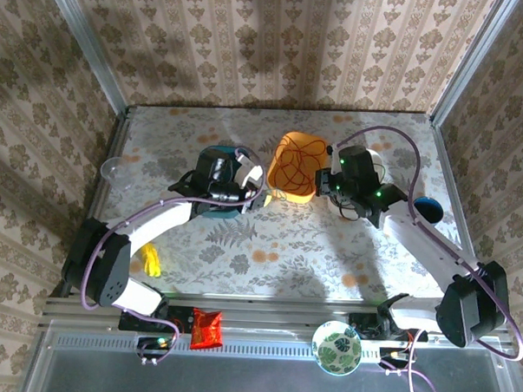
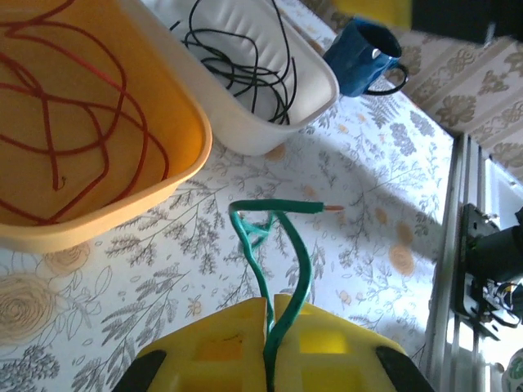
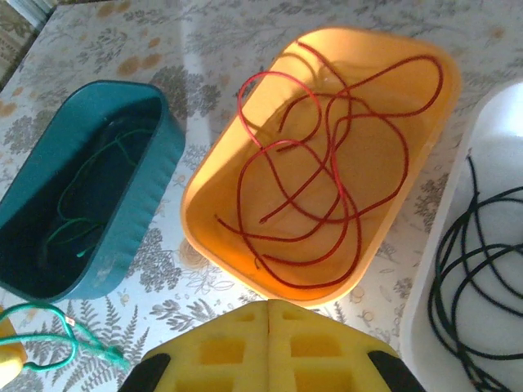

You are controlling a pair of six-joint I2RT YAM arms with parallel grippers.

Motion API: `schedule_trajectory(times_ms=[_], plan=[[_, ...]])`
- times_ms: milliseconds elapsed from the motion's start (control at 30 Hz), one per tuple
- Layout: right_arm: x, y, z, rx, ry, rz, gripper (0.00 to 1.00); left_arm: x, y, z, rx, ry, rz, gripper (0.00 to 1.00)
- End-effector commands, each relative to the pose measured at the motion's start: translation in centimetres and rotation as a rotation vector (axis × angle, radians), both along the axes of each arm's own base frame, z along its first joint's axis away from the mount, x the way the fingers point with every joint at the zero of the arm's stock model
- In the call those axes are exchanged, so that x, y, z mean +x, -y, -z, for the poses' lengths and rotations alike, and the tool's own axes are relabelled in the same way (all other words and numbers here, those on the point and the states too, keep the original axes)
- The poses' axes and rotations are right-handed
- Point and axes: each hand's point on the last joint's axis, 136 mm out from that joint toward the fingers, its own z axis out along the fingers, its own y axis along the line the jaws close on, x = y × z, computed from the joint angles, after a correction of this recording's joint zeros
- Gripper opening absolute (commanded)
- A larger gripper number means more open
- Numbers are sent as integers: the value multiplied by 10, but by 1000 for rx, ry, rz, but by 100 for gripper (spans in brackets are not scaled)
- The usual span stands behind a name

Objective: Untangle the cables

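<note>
Cables first: the red cable is seen lying alone in loose loops inside the orange bin, with nothing else crossed over it. The black cable is coiled by itself in the white bin, just beside the orange one. The green cable is the one in play. A bent stretch with a bare tip is held up off the table, pinched between the clenched yellow fingers of the left gripper. More green is spotted at the bottom of the teal bin, though whether the two stretches are joined cannot be told.

The right gripper is hung over the bins, its jaws pressed together with nothing between them.

By the look of it, the sorting is judged nearly done: three colours are parted and two are settled. What seems left is for the held green stretch to be carried across and dropped into the teal bin. A blue mug sits beyond the white bin, well out of the way.
</note>
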Motion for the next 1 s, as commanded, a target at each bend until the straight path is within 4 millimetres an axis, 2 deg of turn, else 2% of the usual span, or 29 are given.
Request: schedule_trajectory(times_ms=[0,100,167,233,300,367,433,467,533,567,700,767,867,967], plan=[[2,8,-18,-35,46,27,0,5,-6,-8,5,46,-21,0],[2,3,-13,-17,21,9,1,26,-20,-25,-101,58,-134,0],[0,-3,-8,-2,-1,-14,3,44,-37,-35,-175,59,-241,0],[-2,-8,-4,6,-16,-32,3,65,-62,-37,-212,48,-366,0],[-3,-13,-1,6,-30,-54,4,87,-88,-26,-194,25,-513,0],[-4,-18,0,2,-39,-71,5,106,-114,-4,-154,-15,-644,0],[-5,-22,1,-4,-42,-87,5,119,-128,11,-134,-43,-713,0],[-5,-23,1,-9,-44,-90,6,124,-131,13,-144,-47,-724,17],[-6,-22,-1,-13,-40,-90,8,132,-131,7,-177,-36,-730,61],[-6,-21,-1,-19,-42,-87,10,135,-130,0,-192,-19,-731,72],[-6,-9,-4,-50,-20,-39,20,135,-137,-31,-204,91,-746,90],[-5,1,-6,-56,-3,-2,24,133,-149,-41,-163,150,-793,93],[-2,30,-10,-92,40,122,37,127,-188,-48,-34,243,-971,95],[-2,75,-11,-179,102,304,53,112,-245,-43,178,334,-1195,98]])
